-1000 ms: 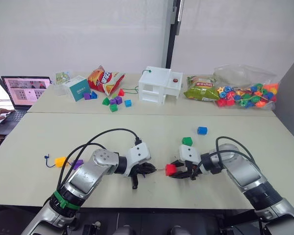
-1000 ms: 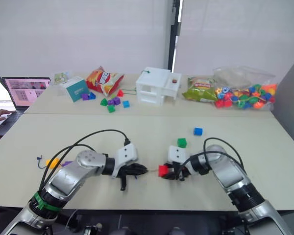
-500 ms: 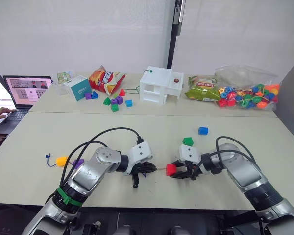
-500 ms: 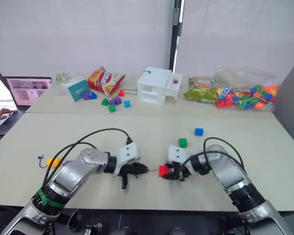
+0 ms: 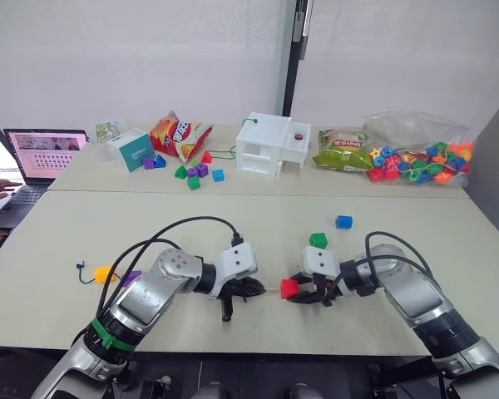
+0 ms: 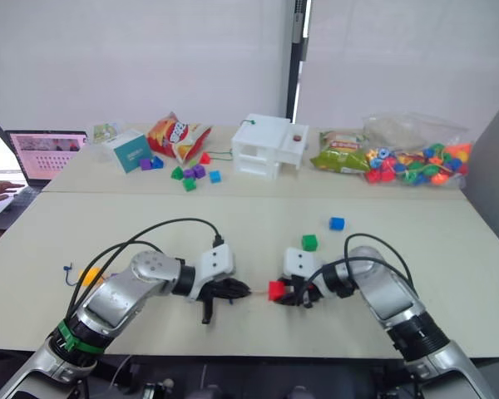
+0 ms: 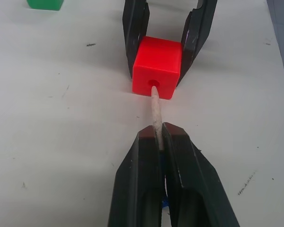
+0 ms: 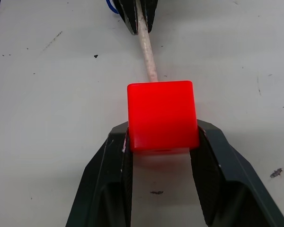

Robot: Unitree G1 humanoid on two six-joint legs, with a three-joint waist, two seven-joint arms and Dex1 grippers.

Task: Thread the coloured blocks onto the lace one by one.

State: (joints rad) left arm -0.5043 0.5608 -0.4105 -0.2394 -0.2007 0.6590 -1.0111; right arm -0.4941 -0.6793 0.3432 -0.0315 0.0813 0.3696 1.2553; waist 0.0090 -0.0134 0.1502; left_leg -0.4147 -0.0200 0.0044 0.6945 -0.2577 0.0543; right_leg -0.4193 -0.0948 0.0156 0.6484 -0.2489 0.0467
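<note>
No text, label, brand or number can be read on anything.

Bare table around both hands, green block just behind the right hand — blue block farther back

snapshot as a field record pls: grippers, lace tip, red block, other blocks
left gripper: shut on the lace, gripping its stiff pale tip
right gripper: shut on the red block, low over the near table
lace tip: at the mouth of the red block's hole, just entering; far side of the block hidden
green block: loose on the table behind the right gripper
blue block: loose, beyond the green one
yellow-orange block: on the table far to the robot's left
purple block: right beside the yellow-orange one
</note>
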